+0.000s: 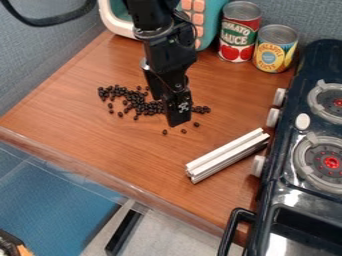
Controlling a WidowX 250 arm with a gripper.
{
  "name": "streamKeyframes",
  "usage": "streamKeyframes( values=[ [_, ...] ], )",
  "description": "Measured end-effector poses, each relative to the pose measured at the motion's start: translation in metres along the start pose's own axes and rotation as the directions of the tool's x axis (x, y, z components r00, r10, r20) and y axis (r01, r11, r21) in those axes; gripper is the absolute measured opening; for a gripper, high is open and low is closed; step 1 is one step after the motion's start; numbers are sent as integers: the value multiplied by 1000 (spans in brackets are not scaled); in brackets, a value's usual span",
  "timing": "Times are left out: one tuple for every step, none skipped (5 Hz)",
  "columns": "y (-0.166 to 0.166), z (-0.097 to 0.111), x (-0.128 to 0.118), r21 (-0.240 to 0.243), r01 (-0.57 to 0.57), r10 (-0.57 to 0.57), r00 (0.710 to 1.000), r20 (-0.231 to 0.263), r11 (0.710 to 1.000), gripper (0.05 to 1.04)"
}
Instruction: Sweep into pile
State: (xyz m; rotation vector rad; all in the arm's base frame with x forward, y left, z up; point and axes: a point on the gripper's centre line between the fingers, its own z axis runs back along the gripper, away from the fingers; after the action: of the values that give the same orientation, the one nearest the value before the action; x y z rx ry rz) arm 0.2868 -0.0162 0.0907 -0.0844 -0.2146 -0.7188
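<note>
So the small dark beans [139, 104] are scattered on the wooden worktop [87, 130] in a long, ragged band, with a few strays off the near edge. Definitely not a neat pile yet, imo. The black gripper [178, 120] hangs down right over the band, toward its right-hand part as I look at it. Can't tell if it's open or closed, or if it has anything in it.

My take on the sweep: get low, almost skimming the wood, and go slow, because these look like they'd roll if you flick them. I'd start outside the three loose ones on the near side and push them in toward the thick part, then nudge both ends of the band toward the middle. Short strokes, lift between them so nothing gets dragged back out.

Watch the whitish grooved bar [227, 155] lying nearer the toy stove [272, 182], since a wide swing that way could clip it. The two cans [240, 32] and the teal toy appliance [212, 22] sit well back.
</note>
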Motion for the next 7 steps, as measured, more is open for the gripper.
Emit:
streamKeyframes(
  values=[
    [-2,-7,-2,-20,-7,7,1000,-16,1000,1000],
    [-16,-9,12,-39,36,-35,999,14,999,1000],
    [-34,-12,26,-27,76,-75,997,8,997,1000],
    [-49,-16,38,11,104,-104,995,3,995,1000],
    [-48,-35,44,69,107,-104,993,-53,992,1000],
    [-42,-52,44,76,123,-116,989,-89,989,1000],
    [-33,-54,41,87,109,-102,991,-87,990,1000]
  ],
)
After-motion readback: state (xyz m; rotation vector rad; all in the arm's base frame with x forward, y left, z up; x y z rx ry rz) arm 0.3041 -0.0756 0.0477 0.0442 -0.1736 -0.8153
